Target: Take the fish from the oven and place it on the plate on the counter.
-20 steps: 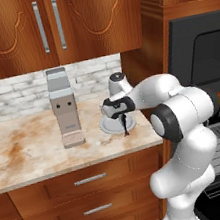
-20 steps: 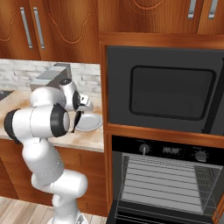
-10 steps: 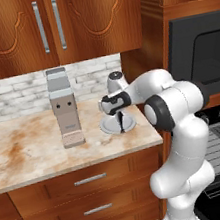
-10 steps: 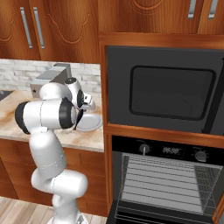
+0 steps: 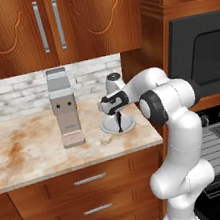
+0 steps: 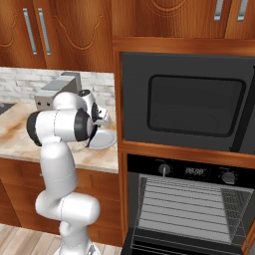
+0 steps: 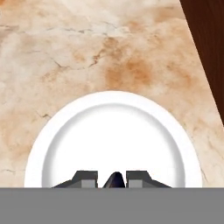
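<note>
My gripper [image 5: 116, 113] hangs over the round pale grey plate [image 5: 128, 124] on the beige marble counter [image 5: 32, 150], fingers pointing down. It is shut on the fish [image 5: 119, 122], a slim dark thing that dangles from the fingers to just above the plate's near rim. In the hand view the fish [image 7: 115, 180] shows as a dark tip between the two fingertips of the gripper [image 7: 113, 178], with the plate [image 7: 113, 135] right below. The plate [image 6: 105, 141] lies near the counter's right end. The oven [image 6: 199, 209] stands to the right with grey wire racks showing.
A grey coffee machine [image 5: 64, 108] stands on the counter left of the plate. A black unit with a dark glass window [image 6: 194, 102] sits above the oven. A wooden side panel [image 7: 208, 52] borders the counter beside the plate. Wall cabinets [image 5: 47, 26] hang overhead.
The arm's elbow has swung a little to the left; the hand has stayed over the plate with the fish still in it.
</note>
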